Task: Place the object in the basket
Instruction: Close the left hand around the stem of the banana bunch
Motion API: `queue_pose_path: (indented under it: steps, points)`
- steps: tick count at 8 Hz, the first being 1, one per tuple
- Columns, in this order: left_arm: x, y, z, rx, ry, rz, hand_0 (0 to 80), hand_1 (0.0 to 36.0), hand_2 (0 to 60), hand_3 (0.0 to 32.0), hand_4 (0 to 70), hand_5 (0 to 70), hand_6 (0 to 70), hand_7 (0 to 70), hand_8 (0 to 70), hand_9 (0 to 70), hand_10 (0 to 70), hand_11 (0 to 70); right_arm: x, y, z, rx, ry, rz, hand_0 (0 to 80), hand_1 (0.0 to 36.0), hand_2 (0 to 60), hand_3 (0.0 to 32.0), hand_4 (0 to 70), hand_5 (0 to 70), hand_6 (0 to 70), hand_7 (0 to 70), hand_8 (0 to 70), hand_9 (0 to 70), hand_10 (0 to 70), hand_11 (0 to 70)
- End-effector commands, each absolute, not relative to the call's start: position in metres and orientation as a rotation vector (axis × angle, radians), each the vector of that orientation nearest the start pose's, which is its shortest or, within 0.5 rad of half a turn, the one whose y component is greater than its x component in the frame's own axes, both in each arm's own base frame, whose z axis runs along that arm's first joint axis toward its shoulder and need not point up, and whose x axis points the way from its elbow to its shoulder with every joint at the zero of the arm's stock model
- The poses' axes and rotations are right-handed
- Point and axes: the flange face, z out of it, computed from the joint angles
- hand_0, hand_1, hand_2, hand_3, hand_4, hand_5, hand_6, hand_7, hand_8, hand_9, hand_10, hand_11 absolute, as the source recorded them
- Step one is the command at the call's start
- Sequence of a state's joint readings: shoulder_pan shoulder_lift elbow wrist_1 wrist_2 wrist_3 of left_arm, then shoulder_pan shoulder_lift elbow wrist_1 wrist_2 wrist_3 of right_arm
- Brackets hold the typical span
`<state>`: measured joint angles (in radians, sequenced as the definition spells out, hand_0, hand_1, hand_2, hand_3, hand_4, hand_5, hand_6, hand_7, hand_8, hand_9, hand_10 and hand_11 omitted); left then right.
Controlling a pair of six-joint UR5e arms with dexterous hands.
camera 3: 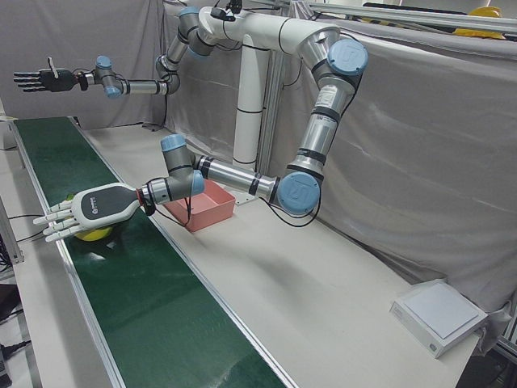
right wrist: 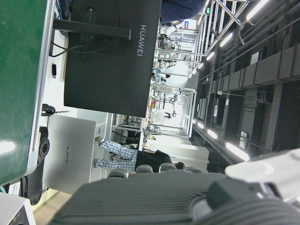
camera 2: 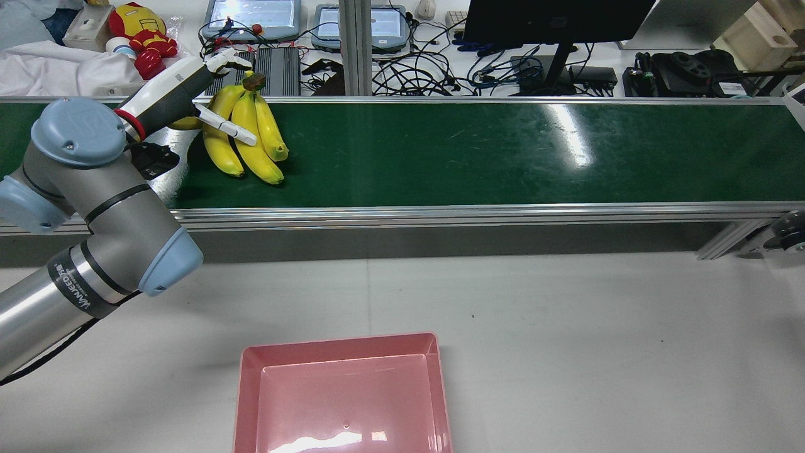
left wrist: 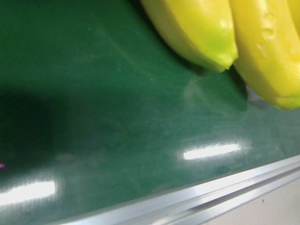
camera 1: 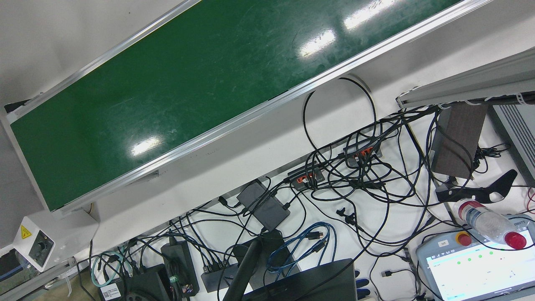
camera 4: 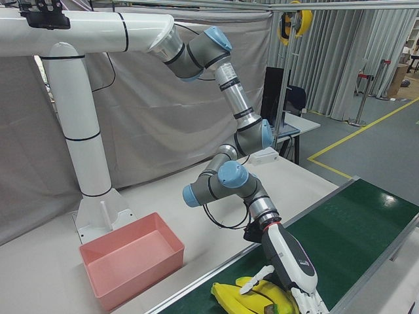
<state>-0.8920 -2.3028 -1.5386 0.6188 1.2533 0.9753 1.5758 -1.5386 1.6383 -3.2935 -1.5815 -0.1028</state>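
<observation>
A bunch of yellow bananas [camera 2: 248,135] lies on the green conveyor belt [camera 2: 503,151] at its left end. It also shows in the left-front view [camera 3: 95,234], the right-front view [camera 4: 252,297] and the left hand view [left wrist: 262,42]. My left hand [camera 2: 188,88] is half closed over the bunch, one finger [camera 2: 227,129] lying across the bananas. The pink basket [camera 2: 339,343] stands empty on the white table near the front. My right hand [camera 3: 39,79] is open, raised in the air near the belt.
Behind the belt are tangled cables [camera 2: 415,69], a monitor stand [camera 2: 560,60], tablets and a red and yellow toy [camera 2: 141,34]. The belt's aluminium rail [camera 2: 440,214] runs between the bananas and the basket. White table surface [camera 2: 566,327] lies around the basket.
</observation>
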Motion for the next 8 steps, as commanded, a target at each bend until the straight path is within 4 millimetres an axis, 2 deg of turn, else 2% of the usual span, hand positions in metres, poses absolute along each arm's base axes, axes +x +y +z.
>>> queue_pose_path:
  steps: [1, 2, 3, 4, 5, 6, 7, 8]
  points:
    - [0.309, -0.637, 0.327, 0.551, 1.728, -1.337, 55.0, 17.0, 14.6, 0.0, 38.5, 46.7, 10.9, 15.0, 16.6, 17.2, 8.9, 14.2, 0.135, -0.498, 0.653, -0.107, 2.216, -2.334, 0.0, 0.0, 0.0, 0.0, 0.0, 0.0, 0.0, 0.0, 0.0, 0.0, 0.0, 0.0]
    - [0.308, -0.637, 0.327, 0.583, 1.701, -1.312, 54.3, 14.0, 18.6, 0.0, 55.1, 70.0, 32.6, 40.9, 31.8, 41.7, 25.1, 37.0, 0.135, -0.498, 0.653, -0.107, 2.216, -2.334, 0.0, 0.0, 0.0, 0.0, 0.0, 0.0, 0.0, 0.0, 0.0, 0.0, 0.0, 0.0]
    - [0.306, -0.638, 0.328, 0.592, 1.692, -1.320, 50.0, 9.4, 30.0, 0.0, 60.7, 70.0, 63.3, 70.0, 55.2, 70.0, 40.8, 57.0, 0.135, -0.498, 0.653, -0.107, 2.216, -2.334, 0.0, 0.0, 0.0, 0.0, 0.0, 0.0, 0.0, 0.0, 0.0, 0.0, 0.0, 0.0]
    - [0.301, -0.637, 0.325, 0.598, 1.689, -1.328, 50.2, 10.1, 35.2, 0.0, 63.5, 70.0, 68.5, 70.0, 58.5, 70.0, 42.9, 60.0, 0.135, -0.498, 0.653, -0.107, 2.216, -2.334, 0.0, 0.0, 0.0, 0.0, 0.0, 0.0, 0.0, 0.0, 0.0, 0.0, 0.0, 0.0]
    - [0.300, -0.638, 0.311, 0.603, 1.696, -1.327, 57.5, 35.8, 60.0, 0.0, 70.0, 70.0, 70.0, 70.0, 70.0, 70.0, 57.7, 70.0, 0.135, -0.498, 0.653, -0.107, 2.216, -2.334, 0.0, 0.0, 0.0, 0.0, 0.0, 0.0, 0.0, 0.0, 0.0, 0.0, 0.0, 0.0]
    - [0.297, -0.641, 0.301, 0.608, 1.704, -1.328, 59.8, 36.0, 60.0, 0.0, 70.0, 70.0, 70.0, 70.0, 70.0, 70.0, 60.6, 70.0, 0.135, -0.498, 0.653, -0.107, 2.216, -2.334, 0.0, 0.0, 0.0, 0.0, 0.0, 0.0, 0.0, 0.0, 0.0, 0.0, 0.0, 0.0]
    - [0.281, -0.641, 0.291, 0.615, 1.706, -1.336, 57.4, 36.0, 60.0, 0.0, 70.0, 70.0, 70.0, 70.0, 70.0, 70.0, 60.8, 70.0, 0.135, -0.497, 0.652, -0.108, 2.217, -2.332, 0.0, 0.0, 0.0, 0.0, 0.0, 0.0, 0.0, 0.0, 0.0, 0.0, 0.0, 0.0]
    - [0.264, -0.627, 0.265, 0.617, 1.731, -1.327, 52.5, 35.9, 60.0, 0.0, 69.4, 70.0, 70.0, 70.0, 70.0, 70.0, 60.8, 70.0, 0.135, -0.498, 0.651, -0.107, 2.220, -2.327, 0.0, 0.0, 0.0, 0.0, 0.0, 0.0, 0.0, 0.0, 0.0, 0.0, 0.0, 0.0]
